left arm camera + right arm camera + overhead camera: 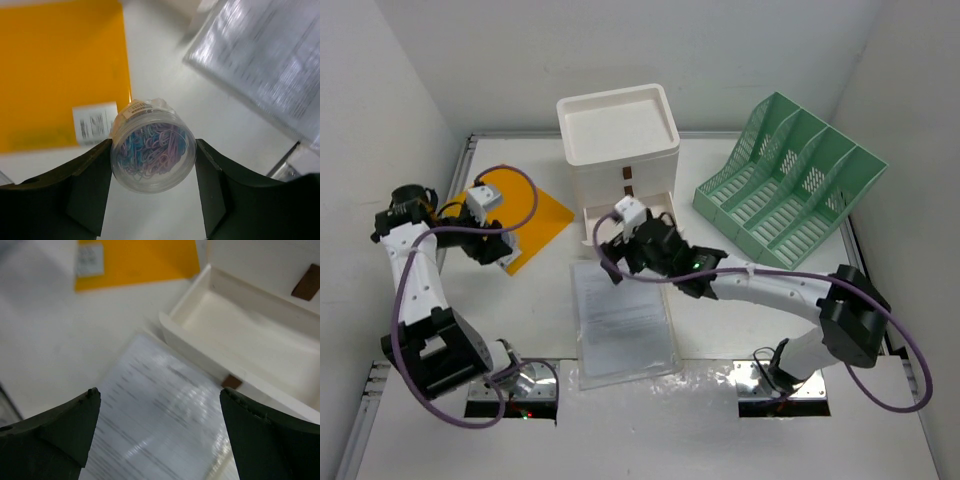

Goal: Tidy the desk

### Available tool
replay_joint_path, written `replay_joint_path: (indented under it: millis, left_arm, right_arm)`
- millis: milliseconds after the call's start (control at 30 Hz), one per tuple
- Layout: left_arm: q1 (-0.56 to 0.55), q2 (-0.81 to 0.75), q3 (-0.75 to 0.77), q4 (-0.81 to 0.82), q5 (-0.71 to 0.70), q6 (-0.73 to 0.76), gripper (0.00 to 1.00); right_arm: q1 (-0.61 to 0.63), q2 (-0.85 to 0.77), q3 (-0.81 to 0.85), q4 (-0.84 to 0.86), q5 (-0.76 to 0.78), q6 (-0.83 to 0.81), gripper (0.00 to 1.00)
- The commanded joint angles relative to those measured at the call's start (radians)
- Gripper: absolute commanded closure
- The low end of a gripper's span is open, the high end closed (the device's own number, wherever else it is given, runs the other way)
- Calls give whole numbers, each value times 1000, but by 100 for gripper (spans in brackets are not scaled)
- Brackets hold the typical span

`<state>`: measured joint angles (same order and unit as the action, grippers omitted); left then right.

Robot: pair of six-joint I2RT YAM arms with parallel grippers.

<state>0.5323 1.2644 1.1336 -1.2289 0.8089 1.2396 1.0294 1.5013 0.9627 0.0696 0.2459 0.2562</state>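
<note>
The white desk (520, 320) carries an orange folder (525, 215) at the left and a printed sheet in a clear sleeve (620, 315) in the middle. My left gripper (503, 252) hangs over the folder's near edge. In the left wrist view it (152, 146) is shut on a clear round tub of coloured paper clips (152, 160), held above the desk. My right gripper (612, 250) is open and empty over the sheet's far end (150, 415), just in front of the open bottom drawer (250, 335).
A white three-drawer box (620, 140) stands at the back middle, its bottom drawer pulled out and empty. A green mesh file rack (790, 190) stands at the back right. The folder (60, 75) bears a white barcode label (95, 124). Metal rails edge the desk.
</note>
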Motion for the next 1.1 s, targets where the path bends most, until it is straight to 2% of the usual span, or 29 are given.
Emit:
replay_joint_path:
  millis: [0, 67, 100, 133, 200, 267, 300, 333, 400, 433, 600, 833, 933, 967, 1067]
  left_arm:
    - [-162, -42, 83, -89, 310, 27, 100]
    - [-241, -46, 91, -89, 370, 61, 100]
    - [-276, -54, 83, -87, 397, 123, 100]
    - [-346, -68, 78, -31, 427, 112, 100]
    - [-408, -80, 66, 98, 438, -69, 100]
    - [-463, -100, 42, 221, 461, -101, 100]
    - [-479, -109, 11, 280, 461, -182, 100]
    - [-511, -131, -12, 448, 429, -260, 100]
    - [-544, -155, -70, 586, 376, -412, 100]
    - [-592, -177, -86, 651, 324, -420, 100]
    - [-623, -134, -83, 650, 305, -374, 100]
    - [-629, -109, -77, 678, 345, -390, 100]
    - [-631, -102, -74, 684, 342, -388, 100]
    - [-631, -100, -74, 681, 339, -381, 100]
    - [-632, -100, -80, 646, 337, -339, 100]
  right_arm:
    - [-164, -73, -71, 303, -346, 269, 1]
    - [-195, -76, -85, 401, -384, 339, 1]
    - [-196, -61, -72, 394, -384, 334, 1]
    - [-196, -50, -21, 369, -373, 319, 1]
    - [-195, -15, 13, 340, -390, 330, 1]
    - [-195, -10, -5, 390, -401, 345, 2]
    - [-195, -16, -18, 433, -402, 365, 2]
    - [-195, -21, -30, 446, -399, 373, 1]
    - [-195, -26, -53, 469, -395, 396, 1]
    - [-195, -20, -61, 504, -402, 403, 1]
    - [-195, 3, -64, 620, -471, 456, 1]
    - [-195, 137, 22, 599, -477, 509, 2]
    - [-195, 186, 44, 624, -484, 532, 14]
    - [-196, 192, 42, 637, -481, 534, 35]
    - [-195, 201, 47, 653, -455, 512, 62]
